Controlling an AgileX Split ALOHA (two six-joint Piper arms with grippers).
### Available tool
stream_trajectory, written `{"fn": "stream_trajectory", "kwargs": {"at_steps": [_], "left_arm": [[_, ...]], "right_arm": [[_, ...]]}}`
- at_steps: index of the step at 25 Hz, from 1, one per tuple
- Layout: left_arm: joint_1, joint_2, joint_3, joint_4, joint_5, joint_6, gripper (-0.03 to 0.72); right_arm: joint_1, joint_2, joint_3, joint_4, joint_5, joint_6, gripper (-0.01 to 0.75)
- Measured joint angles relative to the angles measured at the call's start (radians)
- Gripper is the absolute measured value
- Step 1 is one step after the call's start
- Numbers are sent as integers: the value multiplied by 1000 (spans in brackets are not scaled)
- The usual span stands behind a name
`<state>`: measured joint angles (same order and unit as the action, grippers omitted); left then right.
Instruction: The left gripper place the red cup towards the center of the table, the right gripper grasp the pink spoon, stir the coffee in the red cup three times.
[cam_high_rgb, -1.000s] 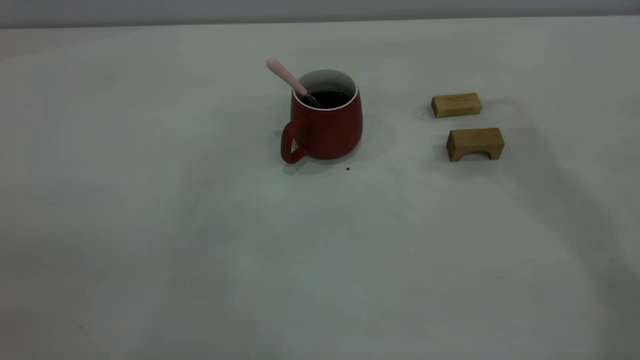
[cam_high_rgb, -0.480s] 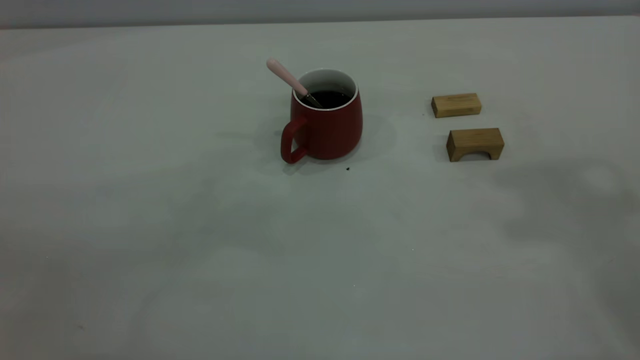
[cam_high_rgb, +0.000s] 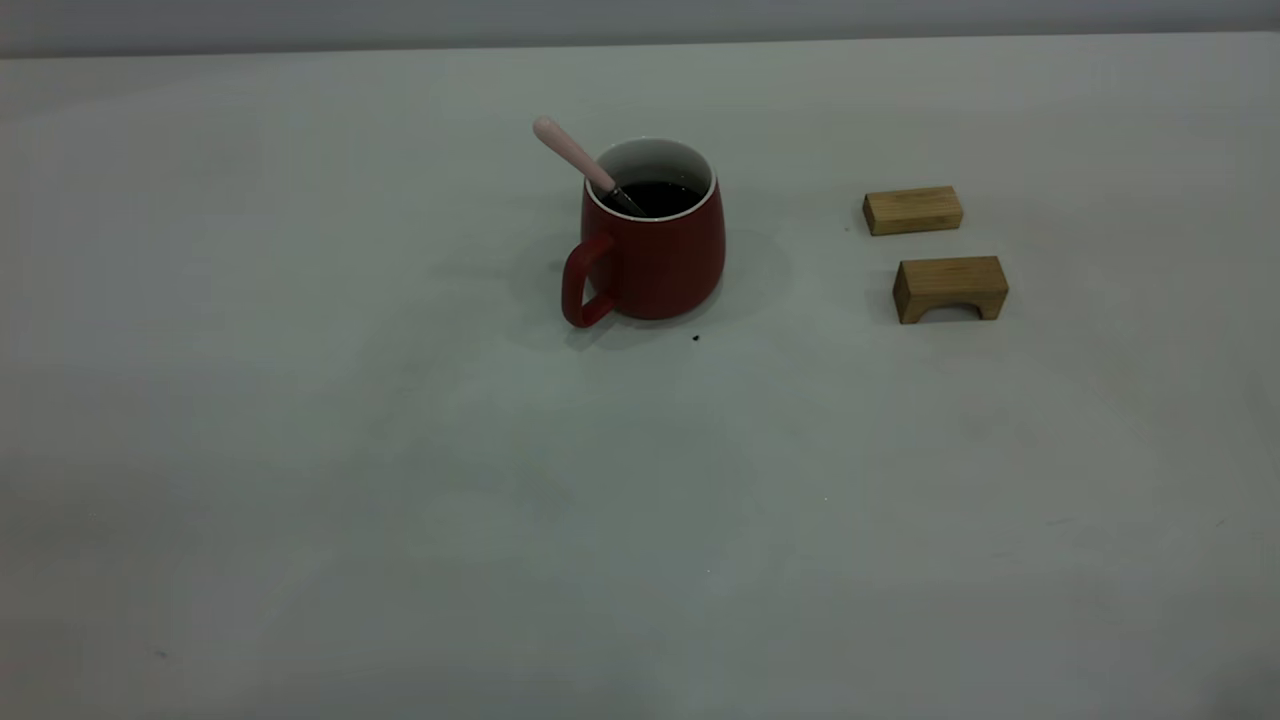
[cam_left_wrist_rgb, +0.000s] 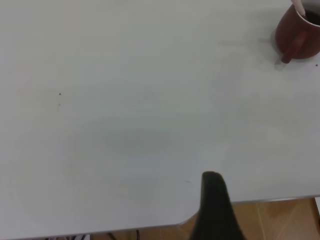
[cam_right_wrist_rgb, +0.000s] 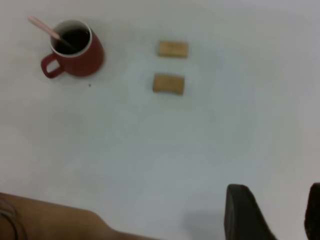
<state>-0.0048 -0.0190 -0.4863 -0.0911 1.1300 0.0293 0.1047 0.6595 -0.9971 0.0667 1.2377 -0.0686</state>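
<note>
Left gripper (cam_left_wrist_rgb: 215, 207): back at the near table (cam_high_rgb: 300, 500) edge, well apart from the cup; only one dark finger shows, so whether its fingers are apart or together cannot be told. Cup (cam_high_rgb: 655, 240): upright near table centre, handle toward the left-front, coffee (cam_high_rgb: 655, 197) inside. Spoon (cam_high_rgb: 580, 160): bowl in the coffee, pink handle leaning over the rim up and to the left. Blocks (cam_high_rgb: 935, 250): two, right of the cup. Right gripper (cam_right_wrist_rgb: 272, 212): fingers apart, empty, well back. Judged: stirring looks finished, arms retired.
</note>
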Motion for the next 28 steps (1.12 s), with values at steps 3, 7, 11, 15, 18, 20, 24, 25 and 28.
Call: {"fn": "stream_trajectory", "kwargs": {"at_steps": [3, 7, 11, 15, 18, 20, 24, 25, 28], "left_arm": [[0, 0, 0, 0, 0, 0, 586], [0, 0, 0, 0, 0, 0, 586], [0, 0, 0, 0, 0, -1, 586], [0, 0, 0, 0, 0, -1, 586], [0, 0, 0, 0, 0, -1, 586], [0, 0, 0, 0, 0, -1, 586], [0, 0, 0, 0, 0, -1, 586], [0, 0, 0, 0, 0, -1, 586], [0, 0, 0, 0, 0, -1, 586]], "right_arm": [[-71, -211, 160, 2, -6, 4, 318], [-110, -433, 371, 5, -114, 4, 298], [-112, -608, 493, -3, -154, 4, 276], [-112, -637, 500, -45, -151, 4, 252], [-112, -639, 522, -53, -121, 4, 243], [-112, -639, 528, -55, -114, 4, 243], [-112, -639, 528, -55, -114, 4, 243], [-112, -639, 528, -56, -114, 4, 243], [-112, -639, 528, -57, -114, 4, 243]]}}
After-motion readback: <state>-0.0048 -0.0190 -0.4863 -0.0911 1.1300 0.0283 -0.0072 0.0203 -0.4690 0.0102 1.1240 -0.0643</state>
